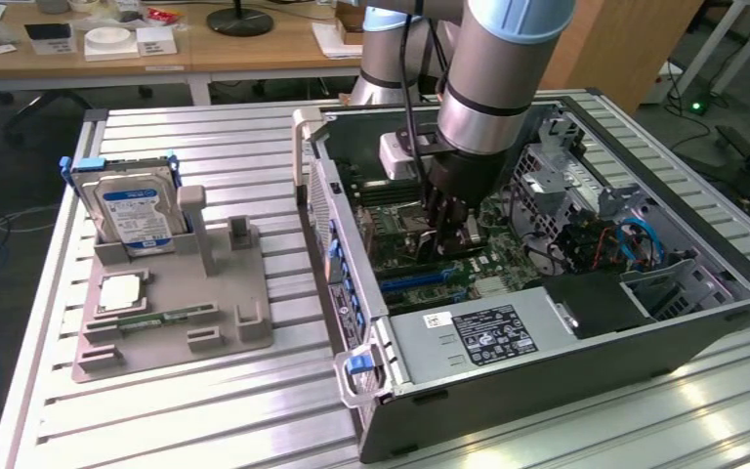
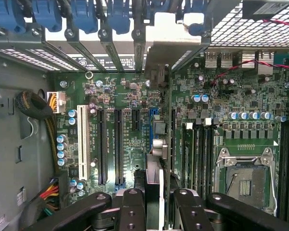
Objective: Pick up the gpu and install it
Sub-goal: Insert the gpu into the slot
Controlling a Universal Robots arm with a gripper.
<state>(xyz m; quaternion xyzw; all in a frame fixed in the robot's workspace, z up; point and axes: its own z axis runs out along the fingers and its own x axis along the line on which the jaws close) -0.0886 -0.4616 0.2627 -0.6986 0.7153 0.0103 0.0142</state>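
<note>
- The power supply (image 1: 479, 335) is lying at the lower centre of the exterior view, in the open computer case (image 1: 687, 322).
- At the frame's centre, the gripper (image 1: 451, 230) is reaching down over the motherboard (image 1: 414, 278), its fingers (image 2: 130, 207) clamping the gpu (image 2: 169, 38) on edge between them.
- The card's silver bracket is facing the row of slot covers; whether it is touching the board I cannot tell.
- At the exterior view's left, a hard drive (image 1: 134, 213) is standing upright in a grey holder (image 1: 173, 337).
</note>
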